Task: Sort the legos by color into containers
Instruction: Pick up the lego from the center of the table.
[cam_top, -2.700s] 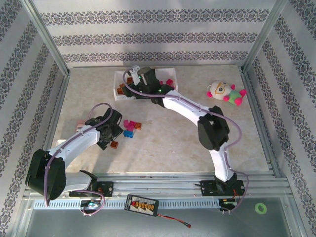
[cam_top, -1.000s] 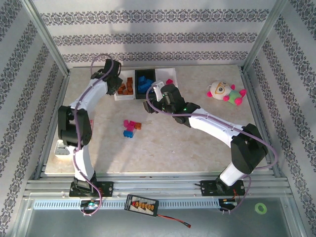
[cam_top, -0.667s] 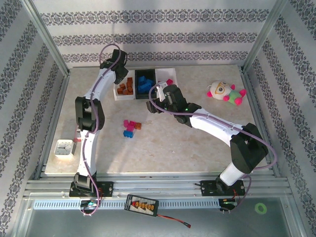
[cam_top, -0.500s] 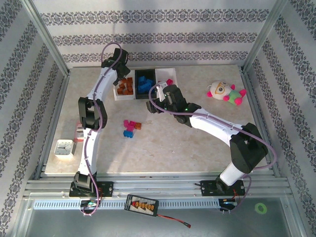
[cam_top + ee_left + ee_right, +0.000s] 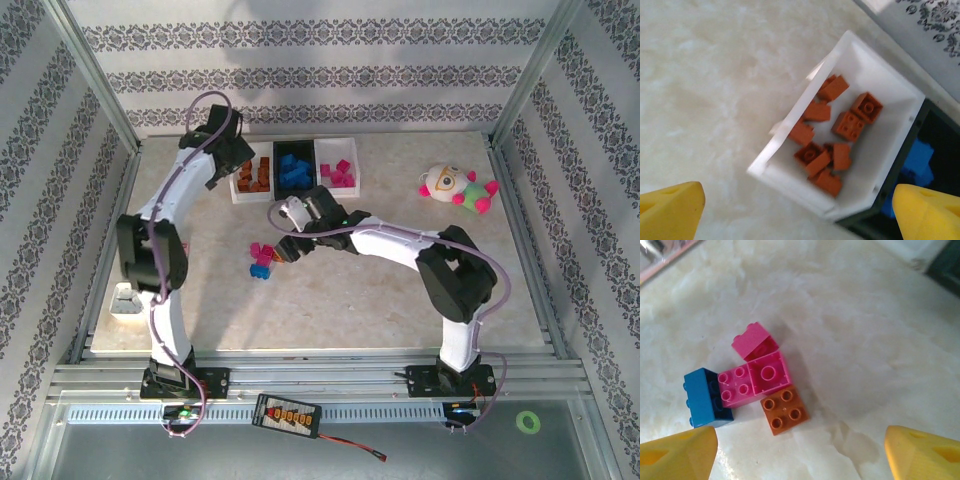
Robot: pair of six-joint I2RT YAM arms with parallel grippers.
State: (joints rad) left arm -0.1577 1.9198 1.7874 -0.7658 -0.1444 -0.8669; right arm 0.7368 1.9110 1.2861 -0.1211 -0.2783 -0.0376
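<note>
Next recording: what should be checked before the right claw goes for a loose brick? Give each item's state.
1. Right claw open, empty: ok.
2. Loose legos below it: ok.
3. Legos apart for a single pick: not ok; blue brick, pink bricks and orange brick touch.
4. Left claw open, empty: ok.
5. White bin under it holds only orange legos: ok.
6. Targeted brick: cannot tell.

We see left gripper (image 5: 799, 211) stretched far forward, jaws wide apart; right gripper (image 5: 799, 454) angled leftward, jaws wide too.
</note>
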